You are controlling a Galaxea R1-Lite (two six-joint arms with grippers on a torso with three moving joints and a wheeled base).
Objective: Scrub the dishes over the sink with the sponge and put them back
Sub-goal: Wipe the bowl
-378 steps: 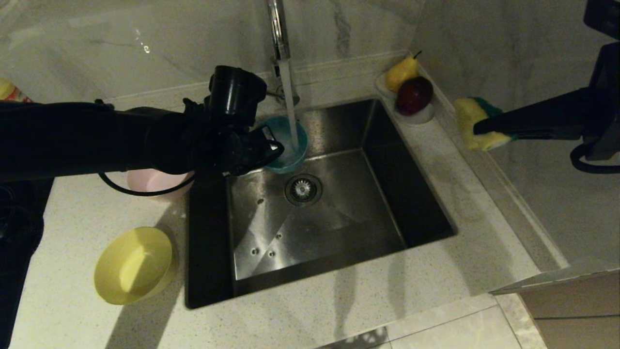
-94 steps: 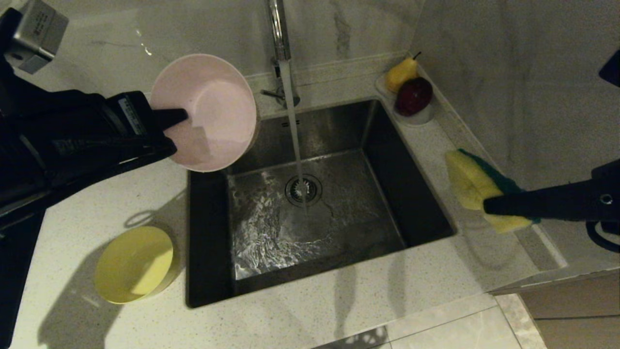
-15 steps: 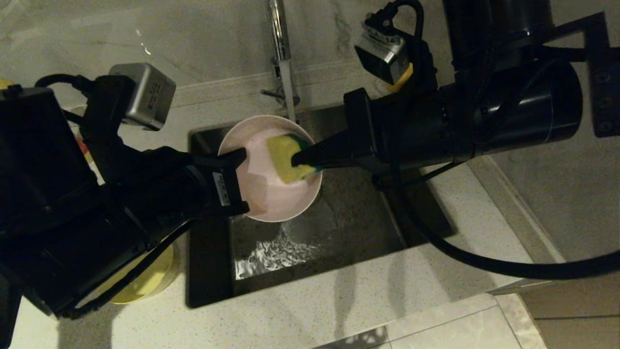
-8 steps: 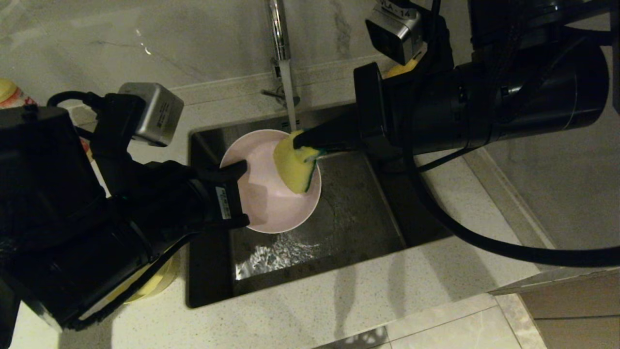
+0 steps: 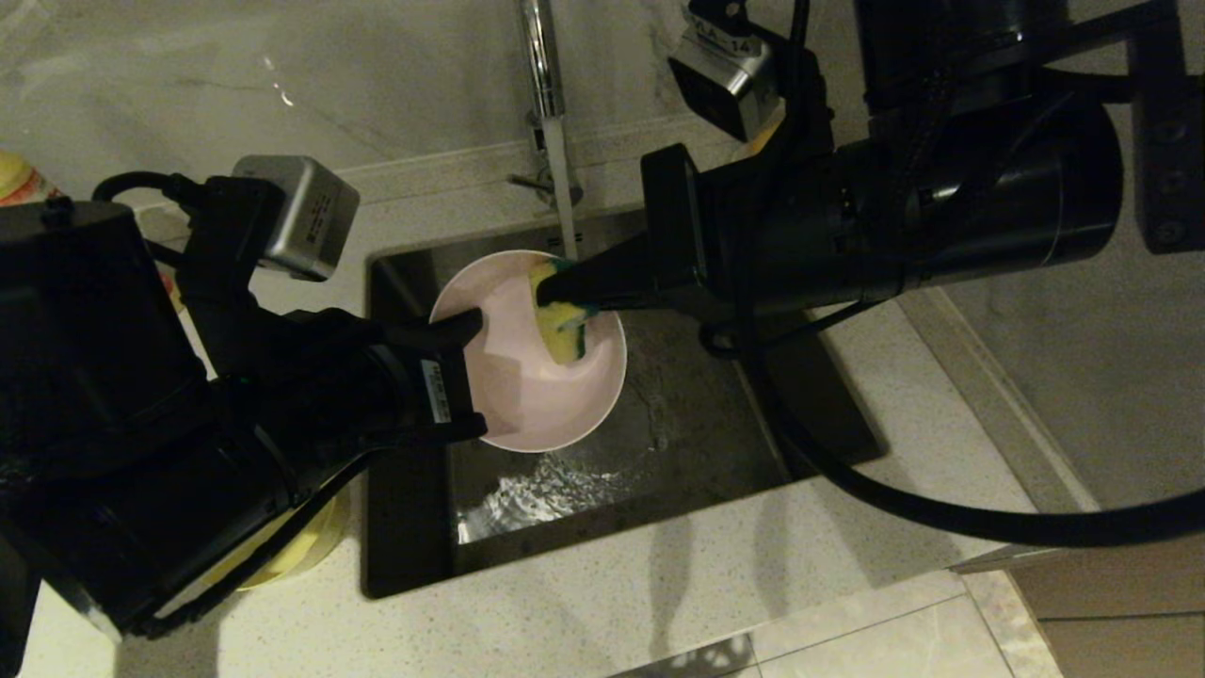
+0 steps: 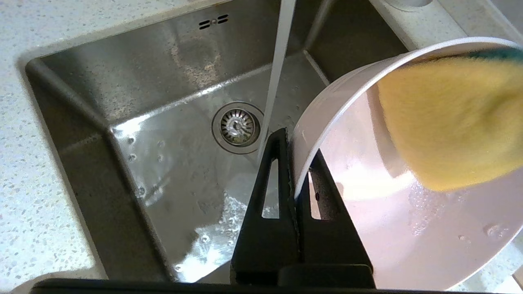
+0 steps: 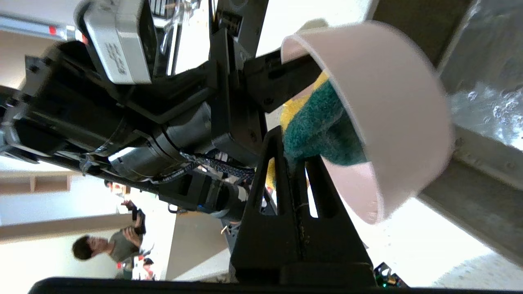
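The grey camera box on the right arm shows the letters "LA-14". The left gripper point(image 5: 466, 377) pinches the rim of the pink bowl point(image 5: 527, 395) over the sink point(image 5: 678, 443). The right gripper point(image 5: 555, 294) squeezes the sponge point(image 5: 563, 339) inside the bowl. Water point(image 5: 563, 217) runs from the tap point(image 5: 538, 56). The desk point(image 5: 659, 593) is pale speckled stone, the wall marble.

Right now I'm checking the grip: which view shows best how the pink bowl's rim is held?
The left wrist view: the left gripper is shut on the pink bowl, one finger each side of its rim. In the head view the gripper's own body hides it; the right wrist view shows the bowl's outside.
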